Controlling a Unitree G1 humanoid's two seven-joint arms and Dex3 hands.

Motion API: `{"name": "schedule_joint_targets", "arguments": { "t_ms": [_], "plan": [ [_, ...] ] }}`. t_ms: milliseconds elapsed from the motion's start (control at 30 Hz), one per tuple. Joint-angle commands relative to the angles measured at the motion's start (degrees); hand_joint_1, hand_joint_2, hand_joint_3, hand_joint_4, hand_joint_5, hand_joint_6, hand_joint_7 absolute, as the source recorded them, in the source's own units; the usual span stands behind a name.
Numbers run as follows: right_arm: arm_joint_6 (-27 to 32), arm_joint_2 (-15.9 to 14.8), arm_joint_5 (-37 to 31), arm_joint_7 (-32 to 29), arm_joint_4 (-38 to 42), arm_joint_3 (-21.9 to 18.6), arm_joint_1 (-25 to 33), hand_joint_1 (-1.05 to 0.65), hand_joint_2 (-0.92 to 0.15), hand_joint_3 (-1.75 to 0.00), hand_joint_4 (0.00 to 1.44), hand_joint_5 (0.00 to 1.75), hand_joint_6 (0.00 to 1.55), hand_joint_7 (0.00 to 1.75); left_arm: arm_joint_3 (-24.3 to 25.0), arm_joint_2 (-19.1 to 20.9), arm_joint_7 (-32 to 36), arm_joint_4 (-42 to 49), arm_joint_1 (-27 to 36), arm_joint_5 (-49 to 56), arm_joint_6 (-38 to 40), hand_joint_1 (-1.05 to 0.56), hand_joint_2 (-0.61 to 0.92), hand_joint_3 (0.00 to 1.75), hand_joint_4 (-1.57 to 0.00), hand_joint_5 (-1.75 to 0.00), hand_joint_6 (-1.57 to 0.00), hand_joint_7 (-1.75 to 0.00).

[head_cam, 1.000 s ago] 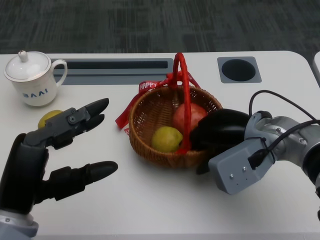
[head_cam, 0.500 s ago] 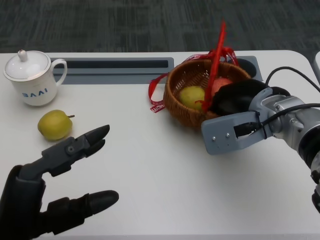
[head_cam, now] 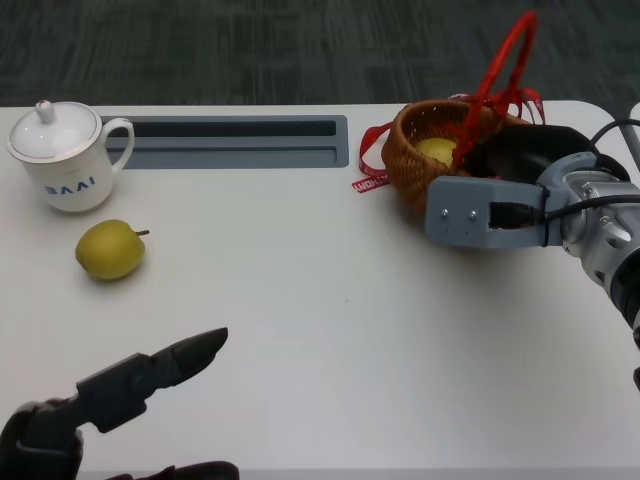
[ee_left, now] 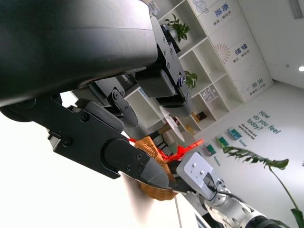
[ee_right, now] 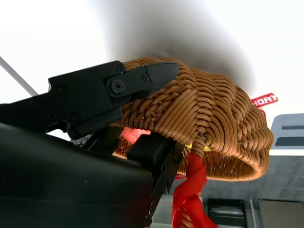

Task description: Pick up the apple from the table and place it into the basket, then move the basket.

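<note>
The wicker basket (head_cam: pixel 412 175) with its red handle (head_cam: pixel 500 70) sits tilted at the table's far right. My right hand (head_cam: pixel 520 155) grips its near rim, fingers (ee_right: pixel 142 78) pressed on the woven wall (ee_right: pixel 213 114). Inside, a yellow-green fruit (head_cam: pixel 437 150) shows; the red apple is hidden in the head view, but shows in the basket's opening in the right wrist view. My left hand (head_cam: pixel 130 385) hovers well above the table at the front left, fingers (ee_left: pixel 118 152) apart, holding nothing. In the left wrist view the basket (ee_left: pixel 152 190) is visible far off.
A second yellow-green fruit (head_cam: pixel 110 249) lies on the table at the left. Behind it stands a white lidded mug (head_cam: pixel 65 155). A grey recessed slot (head_cam: pixel 235 140) runs along the back. A red ribbon (head_cam: pixel 372 180) hangs off the basket's left side.
My right hand has carried the basket from the table's middle to the far right, and it tilted. My left hand has drawn back toward the front edge.
</note>
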Motion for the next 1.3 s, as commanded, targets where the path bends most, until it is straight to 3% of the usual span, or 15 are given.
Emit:
{"name": "schedule_joint_targets", "arguments": {
  "t_ms": [33,133,233,333,467,533,667,900,1100,1300],
  "plan": [
    [1.54,-0.52,1.28,-0.78,0.35,-1.80,0.95,-0.31,-0.92,-0.07,1.13,0.03,0.91,0.00,0.06,-0.02,0.53,-1.23,1.27,1.17,-0.94,-0.49,0.76,0.00,-0.90,-0.02,-0.78,-0.01],
    [1.91,-0.26,1.33,0.16,0.36,-2.22,1.28,-0.33,-0.92,-0.08,1.10,0.02,0.88,0.00,-0.20,-0.36,0.66,-1.26,1.66,1.85,-1.03,-0.49,0.76,0.00,-0.90,-0.02,-0.79,-0.01],
    [1.88,0.10,1.40,2.36,0.37,-2.43,1.34,-0.44,-0.90,-0.05,0.99,0.00,0.81,0.00,-0.44,-0.28,0.41,-1.08,1.80,1.90,-0.64,-0.48,0.76,0.00,-0.90,-0.02,-0.79,-0.01],
    [1.40,0.51,0.87,4.99,0.36,-2.03,1.18,-0.61,-0.84,-0.01,0.74,0.00,0.65,0.00,-0.74,-0.17,0.30,-0.79,1.12,1.77,-0.16,-0.46,0.76,0.00,-0.90,-0.01,-0.79,-0.01],
    [0.32,0.95,1.06,8.60,0.27,-2.23,0.93,-0.87,-0.80,0.00,0.30,0.00,0.34,0.00,-1.20,-0.37,0.45,-0.17,-0.67,1.94,0.42,-0.47,0.76,0.00,-0.90,-0.01,-0.79,-0.01],
    [-0.62,0.98,1.70,9.40,0.15,-2.92,0.90,-0.96,-0.81,-0.01,0.20,0.00,0.24,0.00,-1.54,-0.52,0.51,0.34,-1.72,1.99,0.65,-0.48,0.75,0.00,-0.91,-0.01,-0.80,-0.01],
    [-3.08,0.45,1.10,8.19,-0.08,-2.53,0.61,-0.94,-0.82,-0.01,0.15,0.00,0.17,0.00,-1.96,-0.60,0.61,1.45,-4.01,1.73,1.00,-0.48,0.75,0.00,-0.91,-0.01,-0.80,-0.01],
    [-5.98,-2.42,-4.79,4.62,-0.26,3.49,-1.85,-0.99,-0.86,-0.01,0.18,0.01,0.21,0.01,-1.92,-0.79,1.13,3.95,-7.45,3.00,-0.02,-0.51,0.75,0.00,-0.91,-0.01,-0.81,-0.01],
    [-7.88,-5.35,-5.02,3.93,-0.55,4.61,-3.87,-0.92,-0.82,0.00,0.25,0.02,0.27,0.02,-1.78,-0.91,1.09,4.12,-9.39,3.11,0.91,-0.51,0.74,0.00,-0.92,-0.01,-0.82,-0.01],
    [-7.22,-7.88,-6.00,3.10,-0.46,6.07,-5.45,-0.93,-0.85,-0.01,0.25,0.01,0.28,0.00,-1.76,-0.35,0.47,4.21,-10.60,2.13,1.60,-0.52,0.74,0.00,-0.92,-0.01,-0.84,-0.01]
  ]
}}
